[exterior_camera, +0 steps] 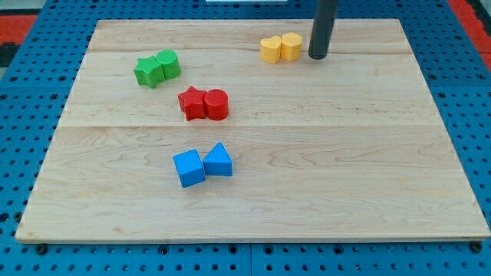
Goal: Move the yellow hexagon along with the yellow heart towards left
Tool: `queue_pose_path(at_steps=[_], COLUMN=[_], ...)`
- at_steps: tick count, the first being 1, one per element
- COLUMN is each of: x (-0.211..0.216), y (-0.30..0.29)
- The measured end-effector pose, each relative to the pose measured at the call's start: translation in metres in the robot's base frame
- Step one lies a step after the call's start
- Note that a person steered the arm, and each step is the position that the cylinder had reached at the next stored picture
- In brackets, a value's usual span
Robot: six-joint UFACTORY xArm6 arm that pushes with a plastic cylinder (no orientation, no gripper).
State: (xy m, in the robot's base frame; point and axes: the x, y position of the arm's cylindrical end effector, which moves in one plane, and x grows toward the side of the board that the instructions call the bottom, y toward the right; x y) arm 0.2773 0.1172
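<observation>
The yellow hexagon and the yellow heart sit side by side, touching, near the view's top, a little right of centre. The heart is on the left, the hexagon on the right. My tip stands just right of the yellow hexagon, with a small gap between them. The dark rod rises straight up out of the view's top.
A green star and green cylinder sit at the upper left. A red star and red cylinder sit in the middle left. A blue cube and blue triangle lie lower. The wooden board rests on blue pegboard.
</observation>
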Motion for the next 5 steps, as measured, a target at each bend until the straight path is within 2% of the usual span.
queue_pose_path(at_steps=[1,5], x=[-0.021,-0.029], y=[-0.022,-0.218])
